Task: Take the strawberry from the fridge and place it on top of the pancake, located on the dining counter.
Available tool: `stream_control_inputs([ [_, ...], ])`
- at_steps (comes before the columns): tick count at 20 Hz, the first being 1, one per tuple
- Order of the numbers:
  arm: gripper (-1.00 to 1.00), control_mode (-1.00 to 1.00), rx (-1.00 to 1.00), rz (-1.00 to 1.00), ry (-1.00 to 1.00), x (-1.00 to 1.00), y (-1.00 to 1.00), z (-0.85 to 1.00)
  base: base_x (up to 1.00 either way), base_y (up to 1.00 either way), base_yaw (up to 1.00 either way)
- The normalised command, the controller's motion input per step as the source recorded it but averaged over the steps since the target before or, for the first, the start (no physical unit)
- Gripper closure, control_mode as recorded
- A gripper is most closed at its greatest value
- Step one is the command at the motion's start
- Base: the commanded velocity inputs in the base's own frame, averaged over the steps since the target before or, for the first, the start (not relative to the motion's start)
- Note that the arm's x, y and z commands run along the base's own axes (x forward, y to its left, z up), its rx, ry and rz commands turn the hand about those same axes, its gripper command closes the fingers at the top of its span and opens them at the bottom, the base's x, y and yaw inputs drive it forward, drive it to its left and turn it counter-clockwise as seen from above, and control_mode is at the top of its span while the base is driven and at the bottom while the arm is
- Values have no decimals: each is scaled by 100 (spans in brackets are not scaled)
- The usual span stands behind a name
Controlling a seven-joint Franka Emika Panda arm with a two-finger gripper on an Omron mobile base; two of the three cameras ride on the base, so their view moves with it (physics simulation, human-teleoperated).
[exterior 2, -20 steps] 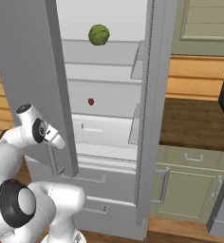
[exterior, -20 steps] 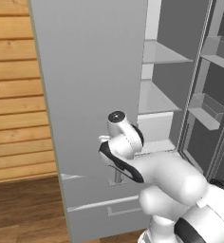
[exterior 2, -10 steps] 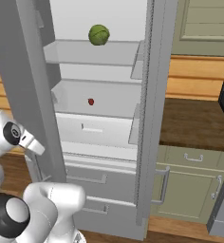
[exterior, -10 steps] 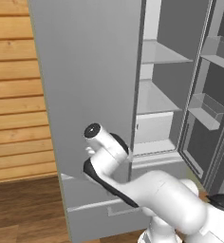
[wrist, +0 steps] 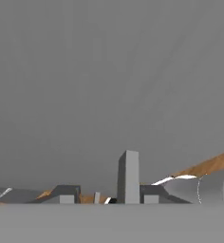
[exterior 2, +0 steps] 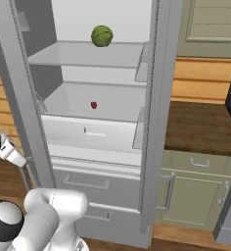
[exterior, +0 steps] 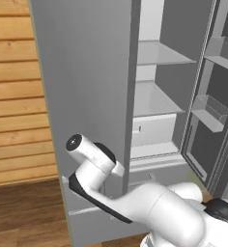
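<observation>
My jaws are hard to read: close against a flat grey surface in the hand view, I cannot tell whether they are released or grasping the door's handle. The fridge stands tall with both doors swung wide, my arm low beside the left door. White shelves and one drawer show inside. A green leafy ball sits on the upper shelf. The strawberry, tiny and red, rests on the shelf below, well apart from me. I judge the door-opening step is ending; next I must let go, swing round the door and reach in for the berry.
</observation>
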Motion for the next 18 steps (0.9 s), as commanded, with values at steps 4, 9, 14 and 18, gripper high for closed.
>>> stream_control_inputs([
  [4,100,-100,-2,-8,-16,-34,36,-1,0,0,0],
  [9,100,-100,-6,-4,-17,-18,42,0,0,0,0],
  [14,100,-100,-5,-5,-17,0,36,0,0,0,0],
  [18,-100,-100,-1,-6,-7,0,36,0,0,0,0],
])
